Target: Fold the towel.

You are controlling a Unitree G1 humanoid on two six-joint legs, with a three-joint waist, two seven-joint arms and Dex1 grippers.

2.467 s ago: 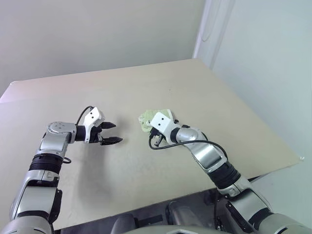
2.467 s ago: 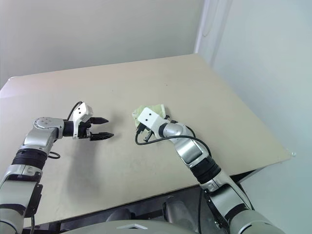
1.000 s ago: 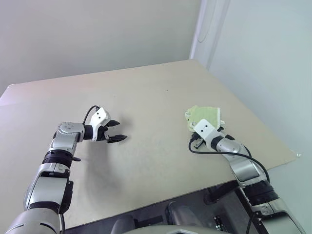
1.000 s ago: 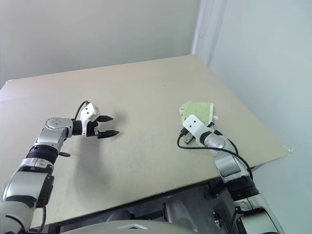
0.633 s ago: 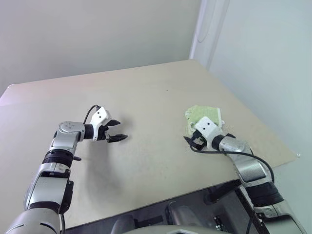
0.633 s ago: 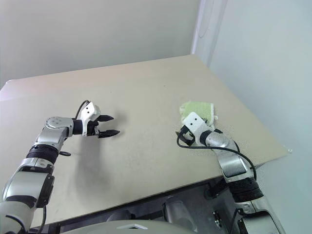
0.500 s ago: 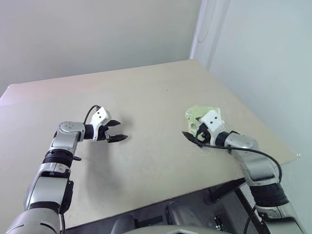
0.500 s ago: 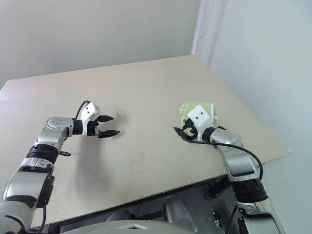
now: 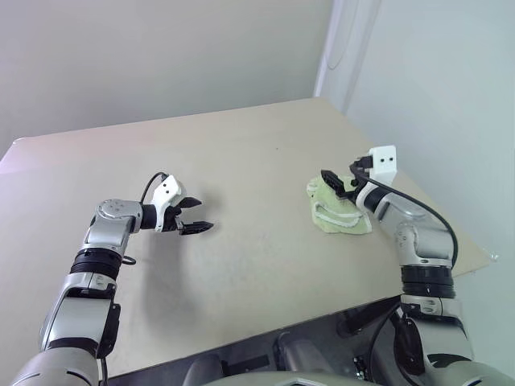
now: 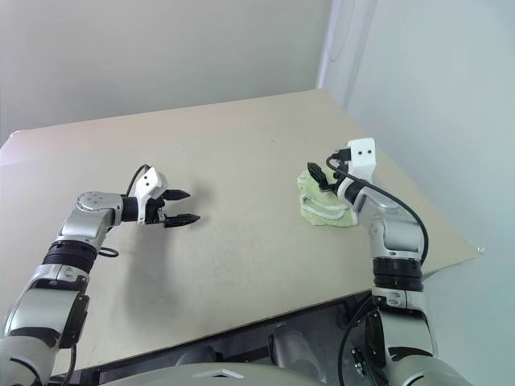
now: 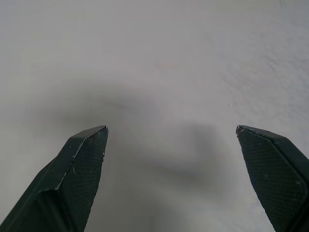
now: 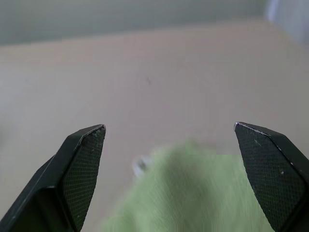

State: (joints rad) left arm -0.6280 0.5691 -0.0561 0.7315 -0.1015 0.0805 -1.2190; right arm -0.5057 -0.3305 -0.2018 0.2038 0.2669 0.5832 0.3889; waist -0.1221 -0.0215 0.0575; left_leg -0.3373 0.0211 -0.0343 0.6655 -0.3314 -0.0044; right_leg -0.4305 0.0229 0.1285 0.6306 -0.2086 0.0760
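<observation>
The left gripper (image 9: pixel 195 215) hovered with jaws spread wide over bare table (image 9: pixel 241 161), well apart from the work. Farther off, near the table's right edge, the towel (image 9: pixel 338 213) lay in a folded, rumpled heap. The right gripper (image 9: pixel 336 183) hung just above it, jaws wide and empty. The folding looked largely finished; next came a check or tidying press

My right gripper (image 9: pixel 336 183) hides the towel's (image 9: pixel 338 215) far edge; its loop and mark stay indistinct.
</observation>
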